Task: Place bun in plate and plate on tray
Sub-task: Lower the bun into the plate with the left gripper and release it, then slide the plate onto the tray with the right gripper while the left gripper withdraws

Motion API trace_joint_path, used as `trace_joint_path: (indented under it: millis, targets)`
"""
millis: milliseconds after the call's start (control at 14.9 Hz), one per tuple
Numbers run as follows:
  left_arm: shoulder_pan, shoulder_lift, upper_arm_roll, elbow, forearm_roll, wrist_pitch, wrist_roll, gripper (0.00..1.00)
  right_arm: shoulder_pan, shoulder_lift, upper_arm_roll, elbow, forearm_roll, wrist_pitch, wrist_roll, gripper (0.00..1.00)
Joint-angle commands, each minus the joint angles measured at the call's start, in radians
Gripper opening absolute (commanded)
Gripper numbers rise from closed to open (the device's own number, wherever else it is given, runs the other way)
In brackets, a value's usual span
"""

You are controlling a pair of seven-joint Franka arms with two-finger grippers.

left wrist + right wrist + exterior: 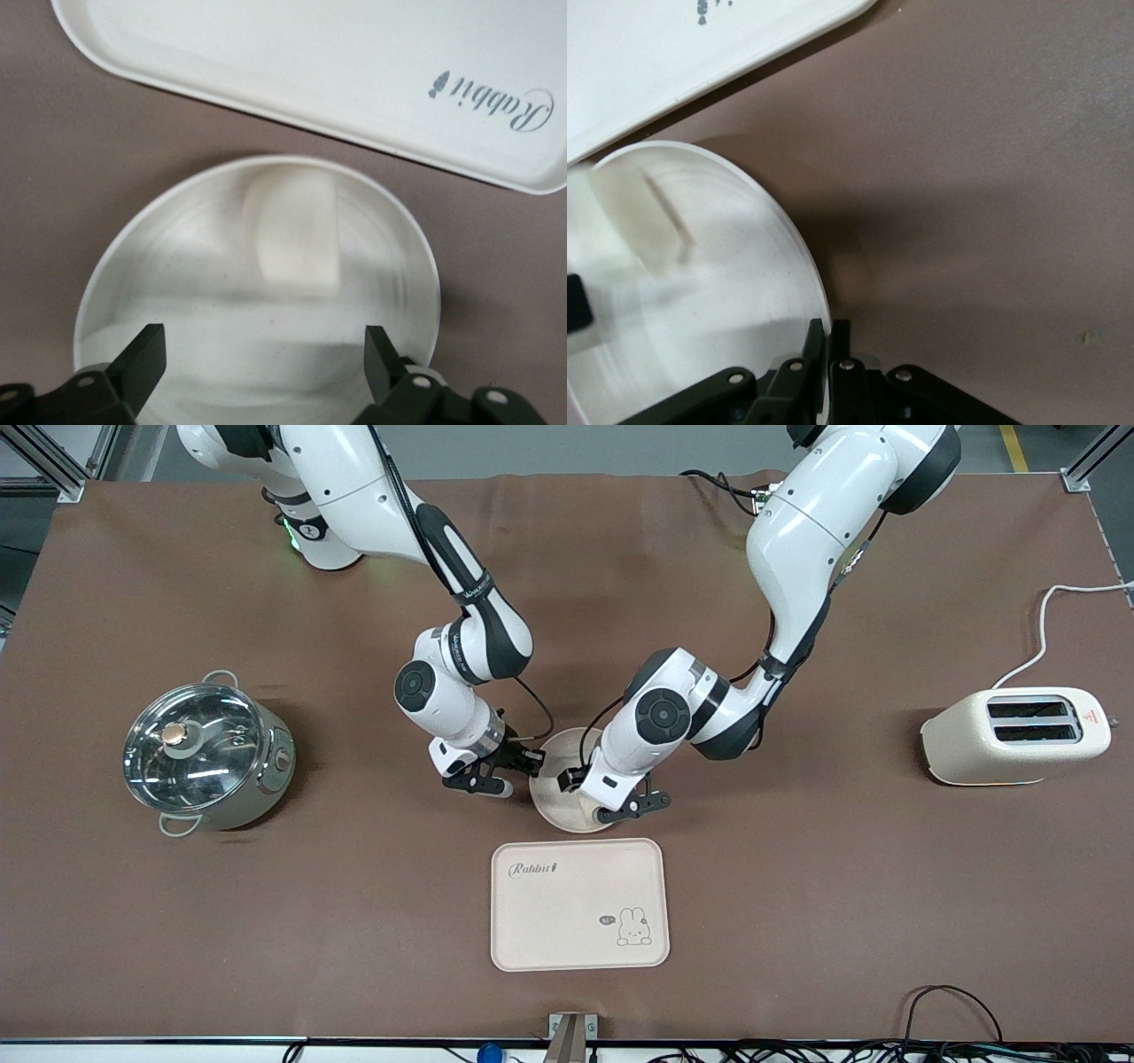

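Note:
The round cream plate [563, 817] lies mid-table, just farther from the front camera than the tray [576, 908] with its "Rabbit" script. The bun [292, 235] lies in the plate [168, 274]; the front view hides it under the left arm. My right gripper [530, 769] is shut on the plate's rim at the edge toward the right arm's end; the right wrist view shows the fingers [830, 332] pinching the rim of the plate [744, 283], with the bun [642, 226] inside. My left gripper [602, 793] hovers over the plate, open and empty [266, 354].
A steel pot with a glass lid [208, 753] stands toward the right arm's end of the table. A cream toaster [1014, 735] with a white cable stands toward the left arm's end. The tray also shows in both wrist views [310, 62] [656, 62].

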Motion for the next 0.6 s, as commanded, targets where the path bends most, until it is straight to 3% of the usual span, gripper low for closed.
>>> trace_joint_path:
  millis: [0,336,537]
  targets:
    - [0.071,-0.081,0.005,-0.005,0.08,-0.12,0.11,1.0,-0.007,-0.004,0.004,0.006,0.012,-0.001,-0.027,0.0]
    - [0.243,-0.266,0.008,-0.014,0.112,-0.367,0.442,1.0,-0.024,-0.022,-0.003,0.029,0.012,-0.004,-0.126,0.0]
    - [0.351,-0.406,0.008,-0.008,0.207,-0.47,0.6,1.0,-0.073,0.021,-0.002,0.169,0.015,-0.006,-0.205,0.0]
